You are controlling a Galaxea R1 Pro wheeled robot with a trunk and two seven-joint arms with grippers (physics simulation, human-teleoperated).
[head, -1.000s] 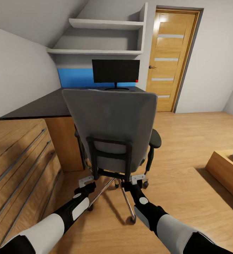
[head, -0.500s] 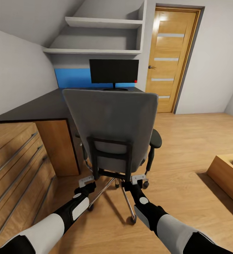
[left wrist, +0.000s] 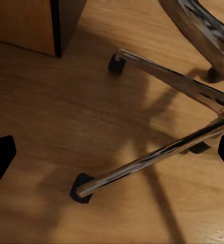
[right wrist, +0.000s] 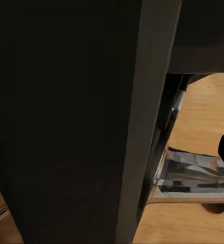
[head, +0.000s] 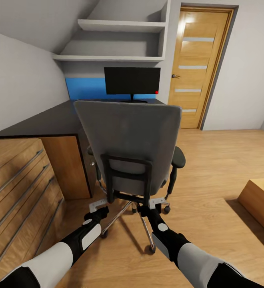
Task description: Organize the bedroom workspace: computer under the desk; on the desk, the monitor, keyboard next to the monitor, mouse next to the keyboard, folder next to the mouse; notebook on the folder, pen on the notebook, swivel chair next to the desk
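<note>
The chair point(head: 130, 148) stands at 12 o'clock, back toward the robot, just beside the desk point(head: 40, 122). The monitor point(head: 132, 81) sits on the desk beyond. The left gripper point(head: 97, 206) and right gripper point(head: 156, 203) press the chair's lower frame for pushing; finger state cannot be told.

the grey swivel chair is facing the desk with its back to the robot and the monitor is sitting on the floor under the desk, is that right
Not quite. In the head view the monitor stands on the desk, not on the floor. The rest holds: the grey swivel chair faces the desk, back toward the robot.
</note>
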